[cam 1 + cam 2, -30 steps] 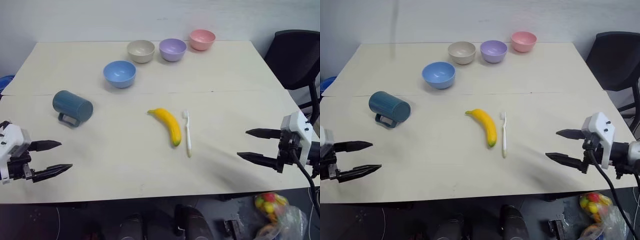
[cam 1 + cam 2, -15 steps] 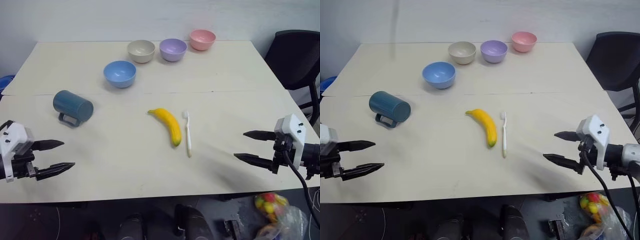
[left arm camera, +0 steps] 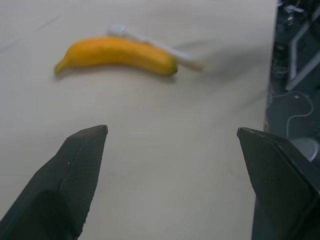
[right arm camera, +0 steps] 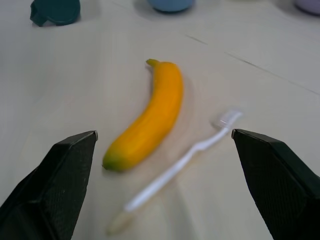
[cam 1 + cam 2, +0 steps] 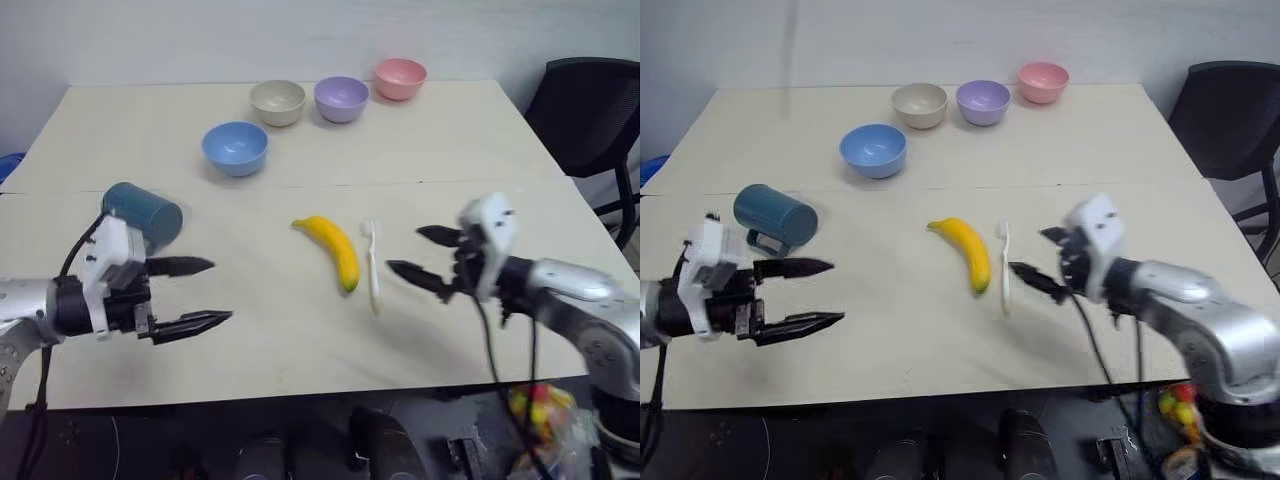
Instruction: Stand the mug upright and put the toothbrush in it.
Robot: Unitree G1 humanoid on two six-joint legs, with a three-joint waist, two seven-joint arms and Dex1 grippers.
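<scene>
The dark teal mug [image 5: 152,214] lies on its side at the table's left, handle toward the table's front edge. My left gripper [image 5: 222,290] is open and empty just in front of and to the right of it, its white housing overlapping the mug's near edge. The white toothbrush [image 5: 373,266] lies flat at mid-table beside the yellow banana [image 5: 333,250], bristled head away from me. My right gripper [image 5: 403,249] hovers open and empty just right of the toothbrush, pointing left at it. The right wrist view shows the toothbrush [image 4: 180,165] and the banana [image 4: 150,117] between its fingers.
Blue [image 5: 235,147], beige [image 5: 277,101], purple [image 5: 341,97] and pink [image 5: 400,77] bowls stand in a row at the back of the table [image 5: 470,140]. A black chair [image 5: 585,110] stands at the right.
Both arms swung inward over the table. The left gripper moved right and up to beside the mug; the right gripper moved left to the toothbrush. Both stayed open.
</scene>
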